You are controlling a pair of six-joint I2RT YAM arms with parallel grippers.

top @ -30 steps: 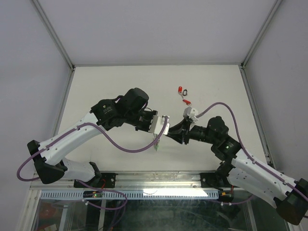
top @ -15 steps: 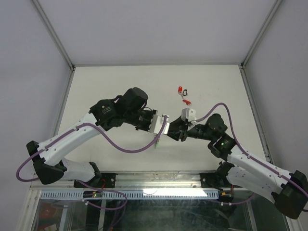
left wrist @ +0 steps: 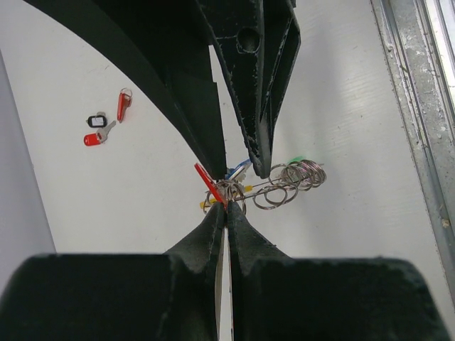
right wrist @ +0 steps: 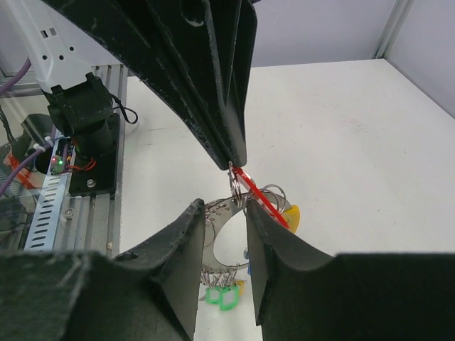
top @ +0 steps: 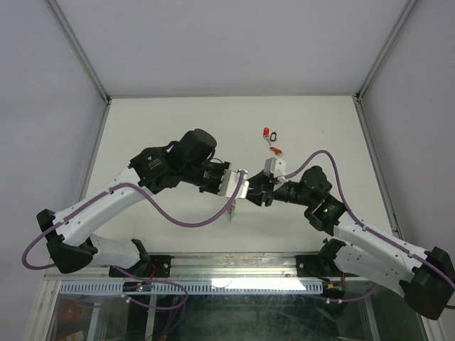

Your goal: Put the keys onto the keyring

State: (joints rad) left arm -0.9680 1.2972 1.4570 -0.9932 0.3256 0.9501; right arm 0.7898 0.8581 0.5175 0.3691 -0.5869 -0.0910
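Hanging where the two arms meet tip to tip, the keyring [left wrist: 284, 190] is a bunch of silvery wire loops, with a yellow piece [right wrist: 293, 217] and green tags [right wrist: 220, 297] dangling under it. A red-tagged key [left wrist: 208, 183] sits right at the tips of the left gripper [left wrist: 226, 213], whose fingers are pressed together on a small wire loop of the bunch. The red tag's long axis slants away from those tips and down toward the right gripper [right wrist: 222, 213], which faces the left one head on. The right gripper's fingers stand a narrow gap apart with ring wire lying in the gap; whether they press on it cannot be told from these views.

Both grippers are at the ring, and the left one carries it. The coming move likely turns on the right fingers working the wire just past the left tips, with almost no space between the two sets of fingers.

Some loose keys [top: 270, 135] lie on the table [top: 156, 121], beyond the right gripper and well apart from it. The table's near edge is in front of both grippers, and there is open room above and to either side of the pair
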